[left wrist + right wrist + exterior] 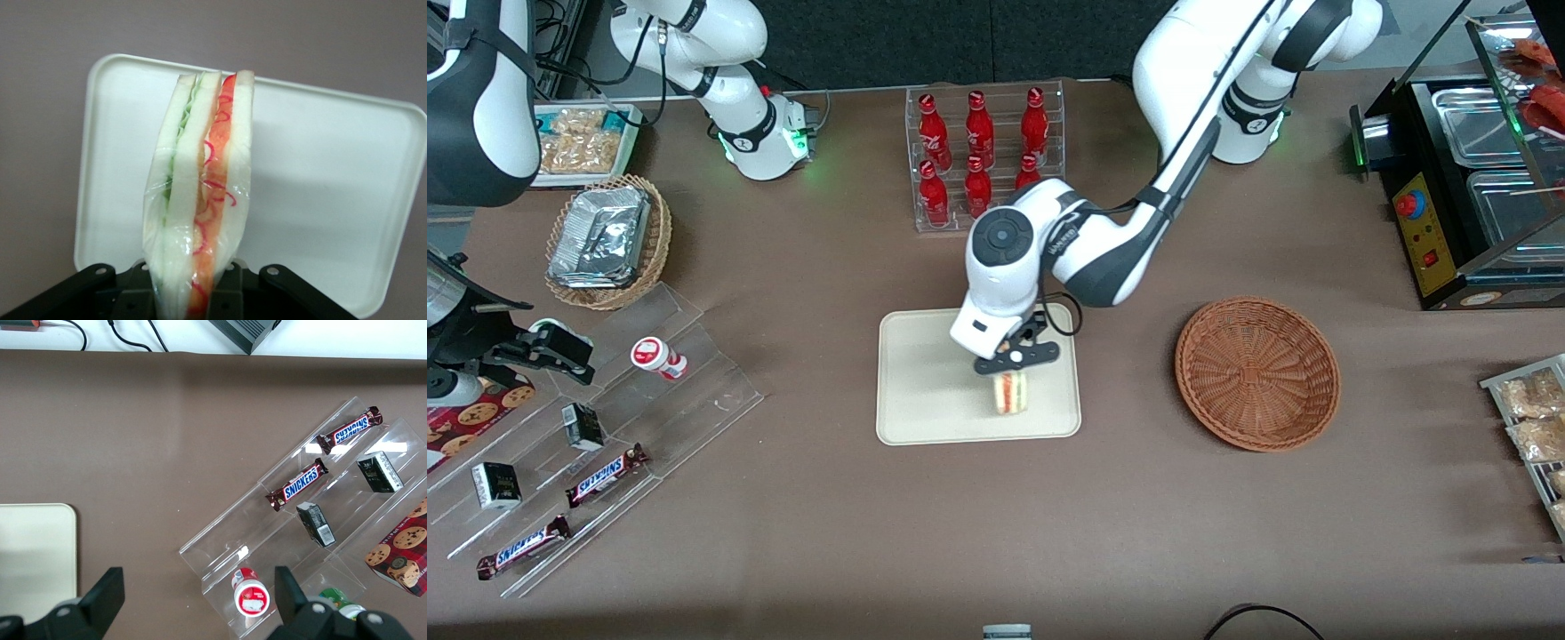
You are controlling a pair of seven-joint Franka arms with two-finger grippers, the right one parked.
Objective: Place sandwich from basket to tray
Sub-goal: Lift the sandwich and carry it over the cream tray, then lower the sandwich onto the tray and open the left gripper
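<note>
Gripping the sandwich (1010,392) between narrowed fingers, gripper (1014,368) hung over the tray (925,391), basket (1257,372) sat at tray's 3 o'clock, well apart.

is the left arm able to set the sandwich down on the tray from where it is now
Probably yes. The pincer is shut on the sandwich directly over the tray, and the tray surface around it is bare, so nothing seems to block lowering it.
</note>
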